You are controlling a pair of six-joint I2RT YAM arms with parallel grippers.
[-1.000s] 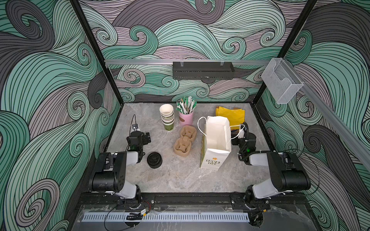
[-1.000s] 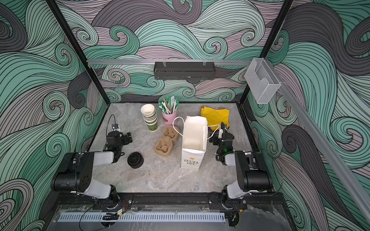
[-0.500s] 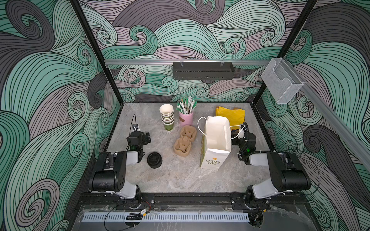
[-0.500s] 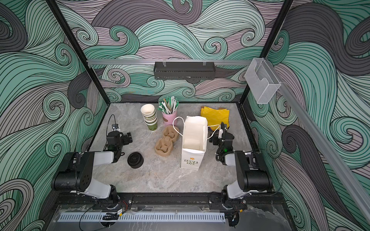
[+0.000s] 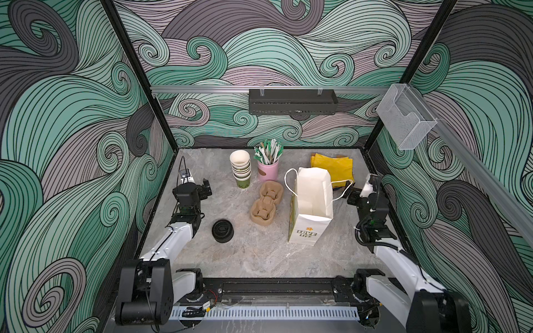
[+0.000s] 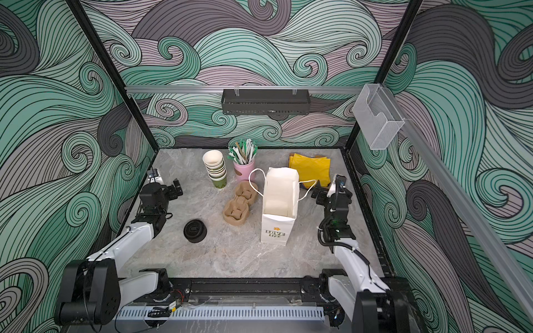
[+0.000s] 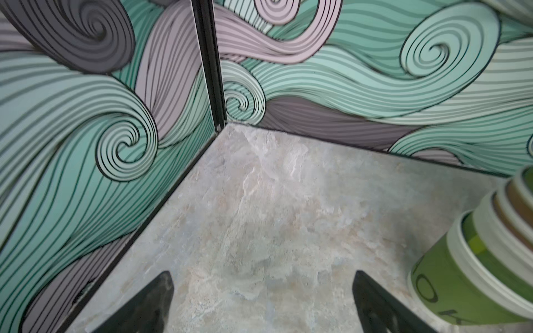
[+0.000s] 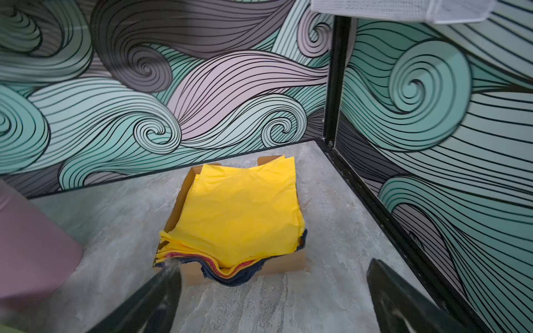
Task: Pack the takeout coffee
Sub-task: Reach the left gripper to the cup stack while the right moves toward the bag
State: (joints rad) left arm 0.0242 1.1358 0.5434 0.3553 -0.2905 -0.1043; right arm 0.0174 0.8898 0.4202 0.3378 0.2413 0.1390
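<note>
The takeout coffee cups (image 5: 240,170) (image 6: 215,170) are olive-green paper cups nested in one stack at the back, cream-white inside, with no lid on top. Black sip lids (image 5: 222,230) (image 6: 195,230) lie stacked on the table to the front left. My left gripper (image 5: 206,186) (image 6: 176,188) (image 7: 261,276) hovers open and empty left of the cups (image 7: 476,259), over bare table. The right gripper (image 5: 352,196) (image 6: 317,193) (image 8: 274,263) is open and empty beside the white paper bag (image 5: 311,207) (image 6: 278,207), close to its handle loop.
Brown pulp carriers (image 5: 266,206) (image 6: 239,206) lie between the cups and the bag. A pink cup of straws (image 5: 268,170) (image 6: 244,170) (image 8: 28,245) stands behind them. Yellow napkins (image 5: 334,170) (image 6: 311,170) (image 8: 239,216) sit in a cardboard tray at the back right, ahead of the right gripper. Walls close in on three sides.
</note>
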